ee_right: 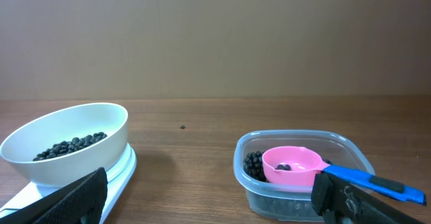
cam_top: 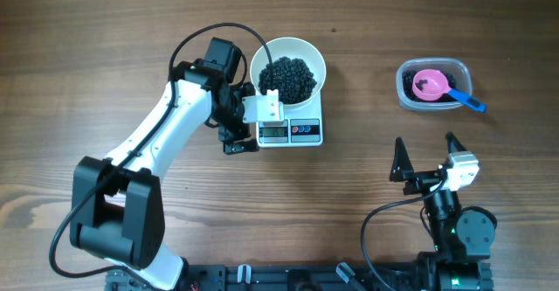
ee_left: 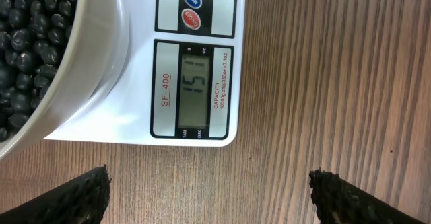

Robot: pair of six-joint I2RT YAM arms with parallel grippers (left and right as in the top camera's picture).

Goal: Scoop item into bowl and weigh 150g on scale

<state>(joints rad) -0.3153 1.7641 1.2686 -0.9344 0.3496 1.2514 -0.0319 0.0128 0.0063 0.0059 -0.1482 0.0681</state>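
Observation:
The white bowl [cam_top: 319, 60] stands on the white scale [cam_top: 301, 134], holding a heap of black beans, the item [cam_top: 289, 79]. My left gripper [cam_top: 244, 119] hovers open at the scale's left side, holding nothing. In the left wrist view the scale [ee_left: 128, 109] shows 151 on its display, with the bowl [ee_left: 94, 69] and the item [ee_left: 30, 35] at upper left; the left gripper [ee_left: 210, 197] spans bare wood. My right gripper [cam_top: 426, 154] stands open and empty near the front right. The right wrist view shows the right gripper [ee_right: 210, 197], the bowl [ee_right: 81, 157] and the scale [ee_right: 123, 173].
A clear plastic tub [cam_top: 407, 99] at the back right holds more black beans and a pink scoop [cam_top: 429, 83] with a blue handle [cam_top: 469, 102]. In the right wrist view the tub [ee_right: 303, 194] and the scoop [ee_right: 291, 165] lie just ahead of the right finger.

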